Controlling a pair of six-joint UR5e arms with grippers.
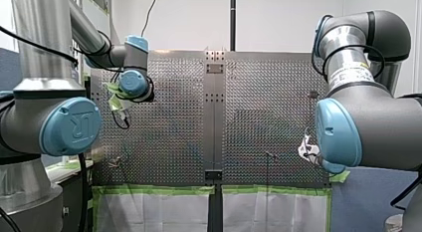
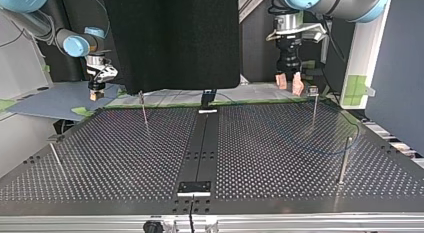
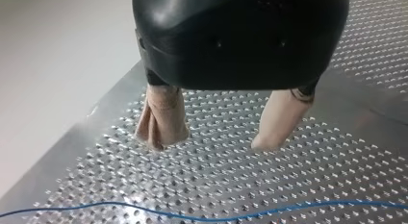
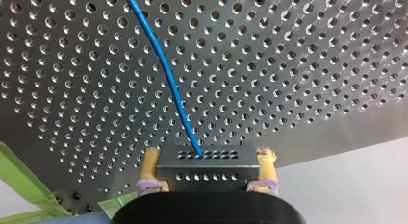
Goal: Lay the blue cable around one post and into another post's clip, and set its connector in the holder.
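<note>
Connector [image 4: 207,162] clamped in my right gripper [image 4: 209,159], blue cable [image 4: 168,75] trailing over the table [image 4: 312,65]; my left gripper [image 3: 214,137] hangs open near it. I'd keep slack low, sweeping wide round a post [image 2: 343,160].

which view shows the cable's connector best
The right wrist view: the connector sits close up, clamped in my right end effector, the blue cable entering it. The top view shows it only as a far speck; front and left wrist views do not show it.
</note>
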